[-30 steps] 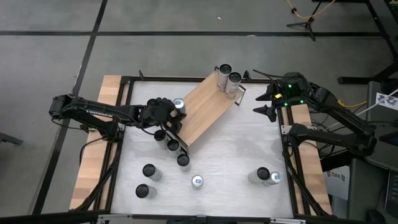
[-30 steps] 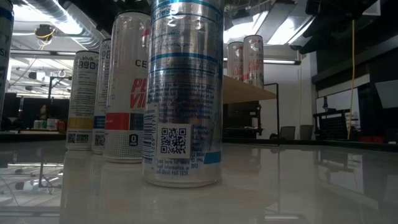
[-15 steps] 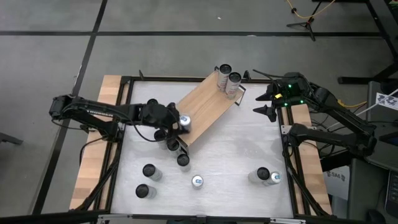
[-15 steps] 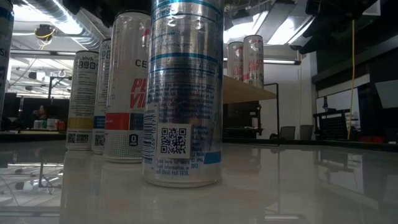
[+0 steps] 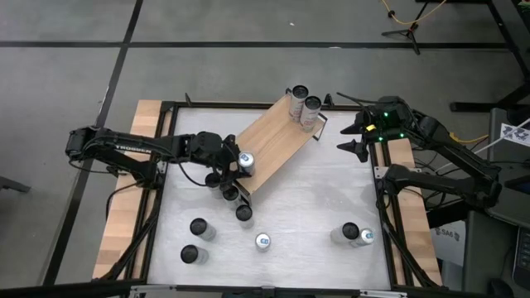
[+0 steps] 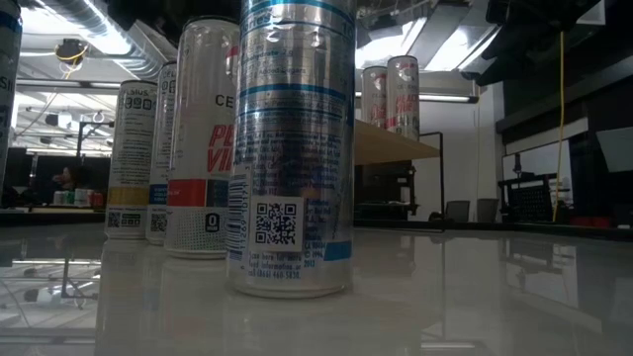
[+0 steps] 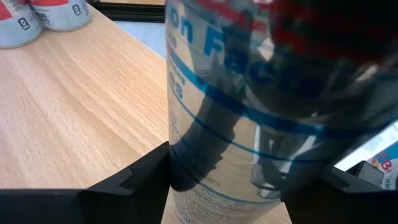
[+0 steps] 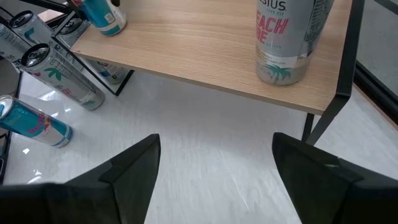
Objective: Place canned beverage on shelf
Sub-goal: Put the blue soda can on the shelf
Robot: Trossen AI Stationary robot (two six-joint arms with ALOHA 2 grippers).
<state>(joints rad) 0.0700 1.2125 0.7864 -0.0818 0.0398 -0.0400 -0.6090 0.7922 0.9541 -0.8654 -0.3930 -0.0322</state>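
The left gripper (image 5: 234,162) straddles a blue-and-silver can (image 7: 249,124), fingers flanking its sides, standing it on the near end of the wooden shelf (image 5: 277,141); whether it grips I cannot tell; the right gripper (image 5: 354,136) waits open beyond the far end, clear of two cans (image 5: 304,105) already shelved.

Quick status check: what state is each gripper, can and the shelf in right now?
Left gripper: around the blue-banded silver can, over the shelf's near end.
Right gripper: open, empty, waiting beside the shelf.
Light-brown wooden shelf: two upright cans at its far end.
Other cans: upright on the white tabletop.
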